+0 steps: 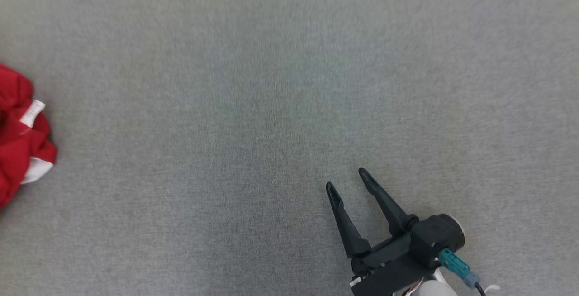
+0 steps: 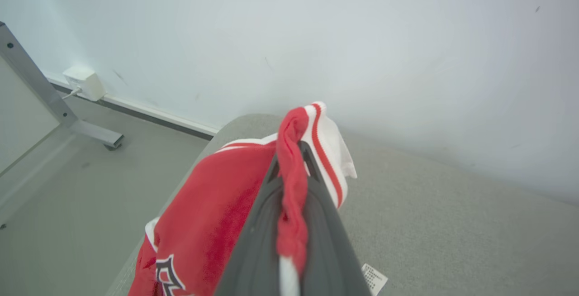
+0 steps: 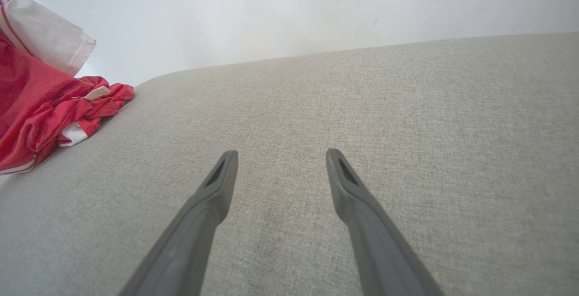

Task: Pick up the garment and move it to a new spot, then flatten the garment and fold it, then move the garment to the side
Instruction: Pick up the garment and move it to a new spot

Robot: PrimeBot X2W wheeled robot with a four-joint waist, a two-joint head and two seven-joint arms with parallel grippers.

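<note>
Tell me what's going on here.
The robot's left gripper is shut on a bunched fold of a red and white garment, lifting part of it while the rest lies crumpled at the left edge of the grey table. The right gripper is open above bare table, holding nothing. The garment is not yet flattened or folded.

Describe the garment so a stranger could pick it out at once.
Look across the wide grey fabric surface to its left edge. There sits a crumpled garment, one fold pinched in the left gripper. It is bright red with white trim and a small white label, against plain grey all round.
</note>
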